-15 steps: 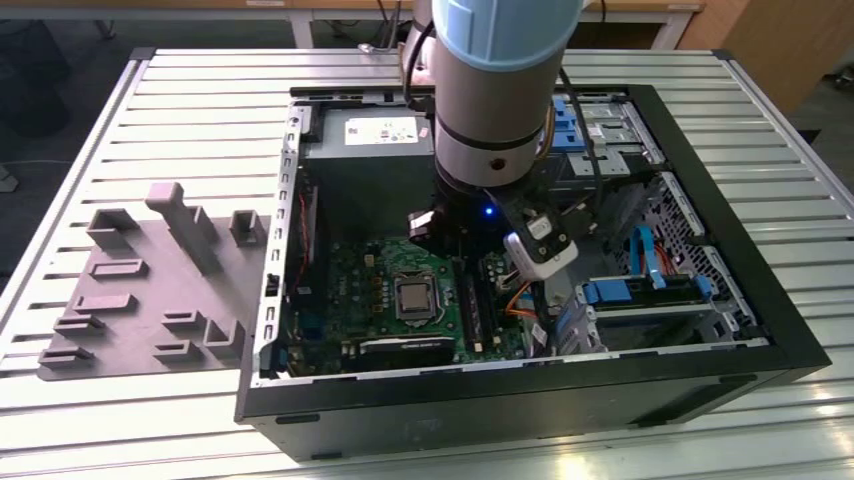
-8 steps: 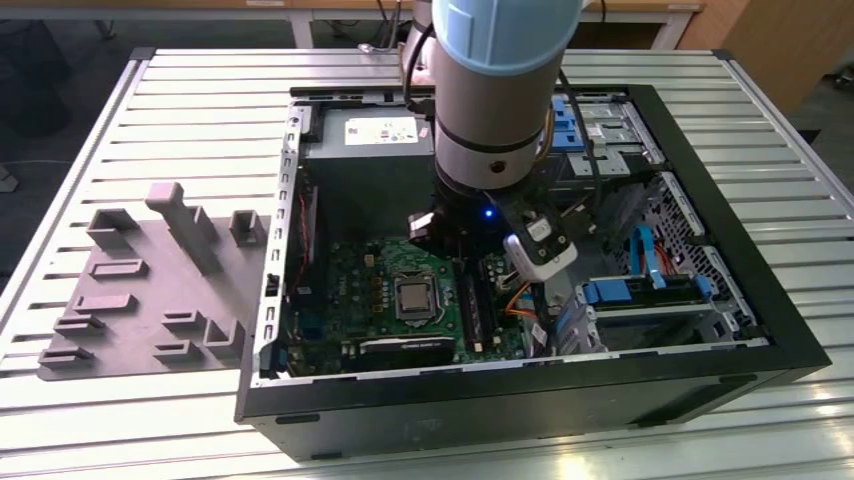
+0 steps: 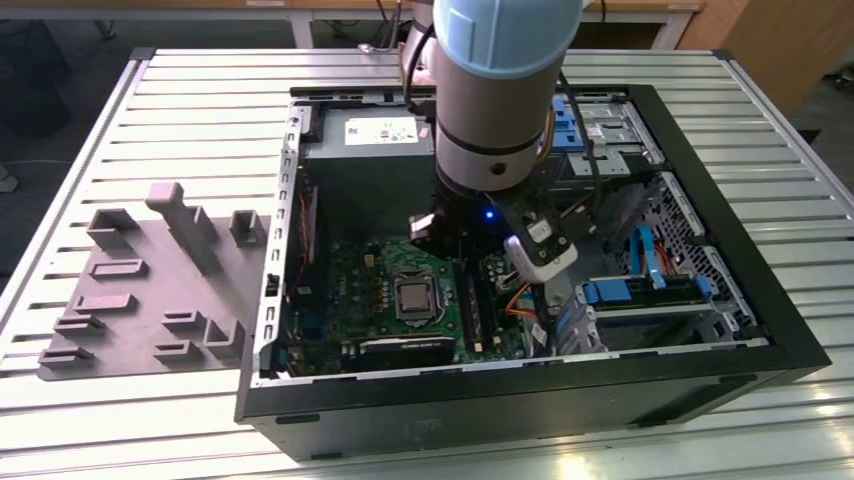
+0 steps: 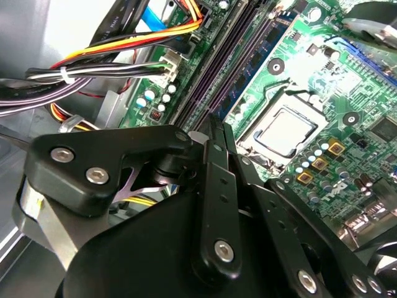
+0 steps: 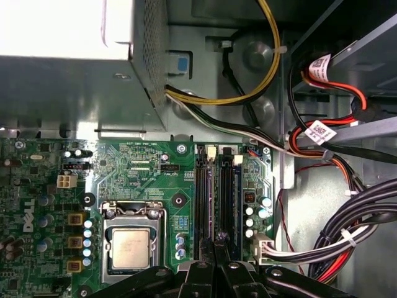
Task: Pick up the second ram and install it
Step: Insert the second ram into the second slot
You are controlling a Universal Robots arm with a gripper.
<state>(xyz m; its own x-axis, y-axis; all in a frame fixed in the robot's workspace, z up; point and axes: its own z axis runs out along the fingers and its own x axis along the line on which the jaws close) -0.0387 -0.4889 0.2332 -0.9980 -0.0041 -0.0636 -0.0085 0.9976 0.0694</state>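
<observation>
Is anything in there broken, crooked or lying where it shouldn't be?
Nothing stands out. The gripper is down inside the open computer case, right over the memory slots beside the processor. The green board looks intact, and the coloured cables are bundled off to the side, clear of the slots.

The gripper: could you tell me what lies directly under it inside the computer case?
Under the gripper lie the motherboard's long black memory slots, beside the processor socket. The gripper's own body covers the slots' near ends.

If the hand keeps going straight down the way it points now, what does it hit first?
Most likely the black RAM slots on the motherboard; the hand sits right over them in both wrist views. The remaining gap is unclear.
</observation>
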